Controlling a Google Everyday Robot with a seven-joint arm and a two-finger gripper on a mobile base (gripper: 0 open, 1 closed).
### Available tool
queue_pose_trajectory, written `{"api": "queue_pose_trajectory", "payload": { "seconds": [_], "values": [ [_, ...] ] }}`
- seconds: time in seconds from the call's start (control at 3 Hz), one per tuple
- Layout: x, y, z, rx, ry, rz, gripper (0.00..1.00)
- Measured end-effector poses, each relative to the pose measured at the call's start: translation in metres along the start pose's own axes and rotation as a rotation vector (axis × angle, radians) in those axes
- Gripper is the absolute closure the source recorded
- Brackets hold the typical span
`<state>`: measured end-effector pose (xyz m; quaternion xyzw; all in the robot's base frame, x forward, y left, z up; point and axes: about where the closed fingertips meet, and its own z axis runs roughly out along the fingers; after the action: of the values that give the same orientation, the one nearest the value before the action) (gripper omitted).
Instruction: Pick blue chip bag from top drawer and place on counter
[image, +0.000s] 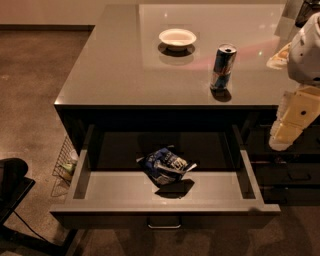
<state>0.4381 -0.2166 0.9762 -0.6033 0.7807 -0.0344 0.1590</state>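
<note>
Drawer (115, 192) already open. Bag (165, 167) lies mid-drawer on floor, ungrasped. Gripper (292, 120) just right of drawer, apart from bag; jaws' state: cannot tell. Left to do: grasp, lift, set on bench (115, 75) above drawer. Bag's white lettering unreadable; likewise label of can (223, 67) on bench.

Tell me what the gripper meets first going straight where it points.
At the right edge, the gripper points down: probably the dark drawers right of the top drawer, not the blue chip bag; depth unclear.
</note>
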Motion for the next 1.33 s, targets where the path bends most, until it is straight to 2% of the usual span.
{"api": "queue_pose_trajectory", "payload": {
  "seconds": [0.33,0.67,1.0,1.33],
  "values": [
    [0.0,0.0,0.0,0.0,0.0,0.0,0.0],
    [-0.002,0.002,0.014,0.023,-0.047,-0.002,0.0],
    [-0.014,0.014,0.054,0.03,-0.154,-0.019,0.0],
    [-0.037,0.018,0.096,0.033,-0.278,-0.028,0.0]
  ]
}}
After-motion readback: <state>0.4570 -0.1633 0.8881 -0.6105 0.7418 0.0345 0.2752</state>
